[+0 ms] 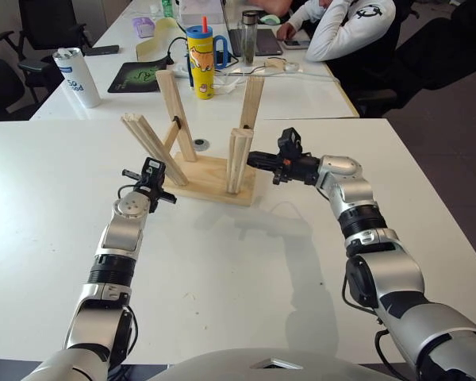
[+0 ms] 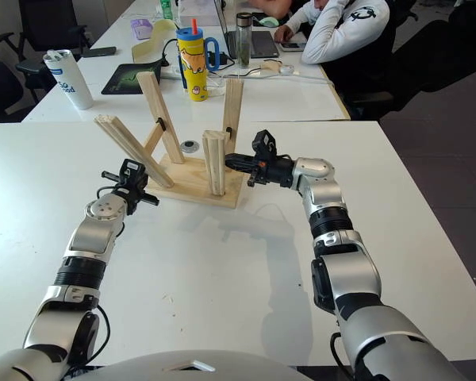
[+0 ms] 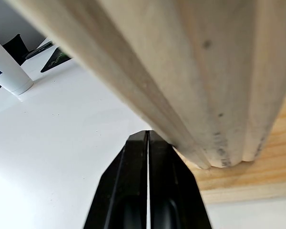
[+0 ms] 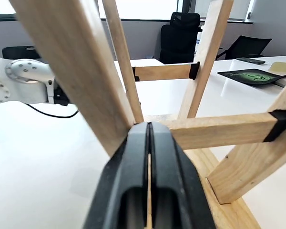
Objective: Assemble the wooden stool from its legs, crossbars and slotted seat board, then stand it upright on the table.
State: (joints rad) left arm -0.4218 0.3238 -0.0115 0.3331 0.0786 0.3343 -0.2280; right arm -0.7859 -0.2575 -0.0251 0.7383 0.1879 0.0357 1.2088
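Wooden stool (image 1: 210, 159) upside down, mid-tabletop (image 1: 246, 270), seat board (image 1: 214, 189) flat, legs up. Steady base for fitting, likely. Left tool (image 3: 148, 138) clenched, empty, at near-left leg (image 1: 149, 143). Right tool (image 1: 252, 159) clenched, against near-right leg (image 1: 238, 163) — bracing, probably.

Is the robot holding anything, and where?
Nothing is held. The left gripper and right gripper are shut and empty, tips by the stool's legs.
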